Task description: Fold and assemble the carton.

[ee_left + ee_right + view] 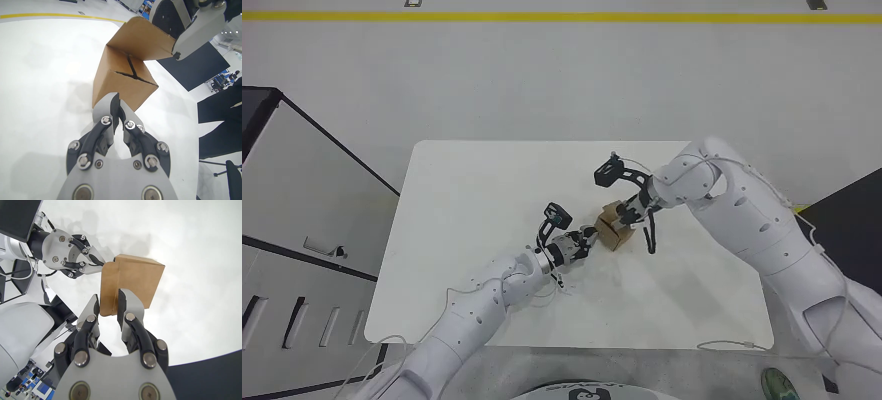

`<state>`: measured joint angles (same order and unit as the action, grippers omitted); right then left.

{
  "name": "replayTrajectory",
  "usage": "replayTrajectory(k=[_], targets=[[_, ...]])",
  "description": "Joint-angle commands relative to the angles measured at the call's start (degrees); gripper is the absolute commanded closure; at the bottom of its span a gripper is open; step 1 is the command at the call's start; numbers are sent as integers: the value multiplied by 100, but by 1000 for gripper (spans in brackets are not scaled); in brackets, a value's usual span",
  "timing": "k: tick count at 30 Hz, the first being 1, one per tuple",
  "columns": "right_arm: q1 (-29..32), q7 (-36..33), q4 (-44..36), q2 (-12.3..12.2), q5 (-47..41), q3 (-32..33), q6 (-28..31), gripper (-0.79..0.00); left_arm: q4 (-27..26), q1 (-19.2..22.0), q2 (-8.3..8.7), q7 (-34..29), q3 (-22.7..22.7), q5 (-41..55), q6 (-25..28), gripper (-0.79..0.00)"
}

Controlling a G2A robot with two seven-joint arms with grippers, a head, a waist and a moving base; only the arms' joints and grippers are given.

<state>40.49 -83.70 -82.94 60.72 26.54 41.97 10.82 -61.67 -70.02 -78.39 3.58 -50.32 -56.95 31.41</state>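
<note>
A small brown carton [614,228] stands near the middle of the white table [472,210]. Its end flaps [132,75] are folded in and meet at dark seams, and one larger flap [143,39] sticks up and outward. My right gripper [107,302] is part open at that raised flap [108,285], its fingers apart; the left wrist view shows it by the flap's edge [173,44]. My left gripper [118,97] is shut with nothing between its fingers, its tips pressed against the carton's side [113,89]. In the right wrist view it touches the carton's far corner [103,264].
A grey cabinet [282,180] stands beyond the table's left edge. A dark panel [852,220] lies off the right edge. Bare tabletop [482,180] spreads to the left of and behind the carton.
</note>
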Motion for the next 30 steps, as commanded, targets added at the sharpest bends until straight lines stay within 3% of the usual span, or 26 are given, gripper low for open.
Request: replayTrajectory(k=[1, 5, 9, 30], targets=[[-52, -16, 17, 26, 68, -82, 18, -234, 6, 1, -2, 9, 0, 3, -7, 0], [-148, -10, 18, 62, 223, -179, 11, -391, 29, 4, -5, 17, 1, 9, -11, 0], [-189, 14, -7, 67, 309, -165, -71, -459, 42, 9, -7, 26, -2, 15, -18, 0], [330, 501, 370, -220, -1002, 965, 263, -440, 87, 51, -22, 34, 12, 1, -10, 0]])
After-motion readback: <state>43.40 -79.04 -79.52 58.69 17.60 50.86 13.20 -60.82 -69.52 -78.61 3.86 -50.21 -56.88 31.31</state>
